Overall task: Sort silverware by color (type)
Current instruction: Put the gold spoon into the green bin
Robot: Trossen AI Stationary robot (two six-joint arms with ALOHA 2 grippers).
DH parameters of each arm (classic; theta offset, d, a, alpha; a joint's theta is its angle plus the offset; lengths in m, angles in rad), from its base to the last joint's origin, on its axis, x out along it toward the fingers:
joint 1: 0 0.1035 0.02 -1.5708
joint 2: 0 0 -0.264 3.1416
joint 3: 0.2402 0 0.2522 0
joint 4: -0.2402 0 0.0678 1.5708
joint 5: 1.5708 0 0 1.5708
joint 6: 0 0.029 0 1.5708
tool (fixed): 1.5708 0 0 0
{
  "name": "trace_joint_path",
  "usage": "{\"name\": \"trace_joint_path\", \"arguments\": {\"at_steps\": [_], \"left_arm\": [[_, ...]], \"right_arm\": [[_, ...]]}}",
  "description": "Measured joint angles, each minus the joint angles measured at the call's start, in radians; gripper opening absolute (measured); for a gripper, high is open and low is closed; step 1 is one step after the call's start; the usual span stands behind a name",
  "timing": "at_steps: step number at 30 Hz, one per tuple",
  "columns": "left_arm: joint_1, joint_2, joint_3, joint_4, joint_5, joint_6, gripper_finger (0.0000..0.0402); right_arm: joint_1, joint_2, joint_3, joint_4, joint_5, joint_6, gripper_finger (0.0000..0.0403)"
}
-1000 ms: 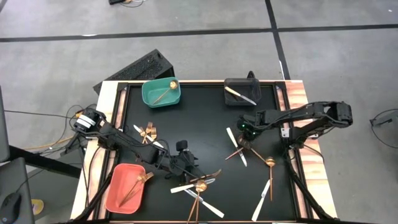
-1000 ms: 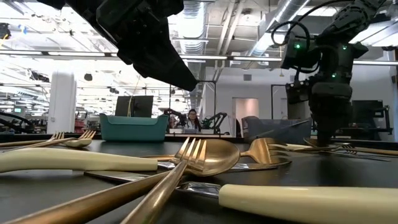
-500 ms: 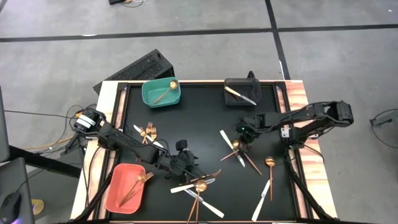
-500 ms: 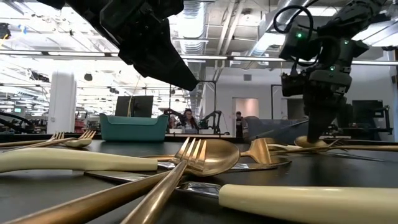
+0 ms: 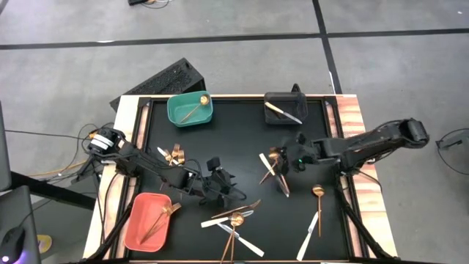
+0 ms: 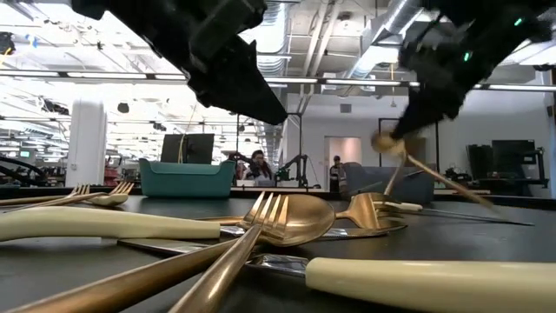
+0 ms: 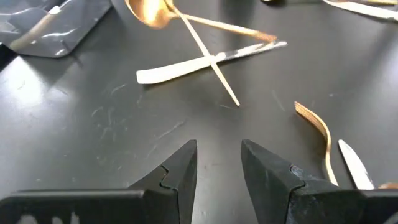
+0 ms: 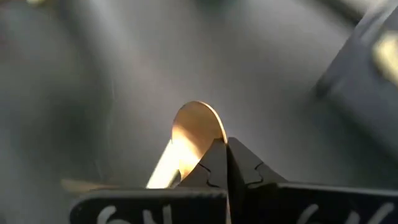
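Note:
My right gripper [image 5: 288, 158] is shut on a gold spoon [image 6: 432, 174] above the black table's middle right; its bowl [image 8: 196, 133] shows just past the fingers. My left gripper [image 7: 217, 163] hovers open over bare table near the middle, holding nothing. Ahead of it lie a white-handled knife [image 7: 186, 65] and a curved gold handle [image 7: 316, 123]. More silverware lies flat on the table: gold forks [image 5: 174, 155], a crossed pile [image 5: 234, 218], a spoon [image 5: 319, 192] and a knife [image 5: 311, 227]. My right gripper pinches the spoon between its two shut fingers at the neck [image 8: 208, 155], right behind the bowl. The fingers slant down at it from the table's right side. The spoon is tilted, bowl [image 6: 382, 143] up, handle [image 6: 469, 196] slanting down; whether its end touches the table cannot be told.
A teal bin [image 5: 176, 117] with a gold spoon stands at the far left, a black bin [image 5: 277, 97] with a white knife at the far right, and a salmon bin [image 5: 139, 236] with a gold fork at the near left. A white knife [image 5: 265, 166] lies beside the right gripper.
My right gripper has shut on the gold spoon that lay crossed with a knife and has risen with it, tipping from pointing straight down to a slant. The spoon's bowl end has come up off the table and the handle has swung round below it.

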Motion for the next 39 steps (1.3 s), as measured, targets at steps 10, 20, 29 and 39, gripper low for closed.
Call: {"name": "trace_joint_path", "arguments": {"at_steps": [10, 20, 29, 39], "left_arm": [[0.04, 0.0, 0.0, 0.02, -0.024, 0.02, 0.0114], [0.071, 0.0, 0.0, 0.27, -0.025, 0.184, 0.0114], [0.073, 0.0, 0.0, 0.476, 0.048, 0.303, 0.0114], [0.078, 0.0, 0.0, 0.533, 0.256, 0.298, 0.0115]], "right_arm": [[0.363, 0.042, 0.001, 0.259, 0.731, -0.217, 0.0005], [0.521, 0.178, 0.001, 0.599, 0.822, -0.327, 0.0007], [0.588, 0.28, 0.001, 1.101, 0.749, -0.699, 0.0008], [0.538, 0.349, 0.001, 1.379, 0.543, -0.917, 0.0008]]}}
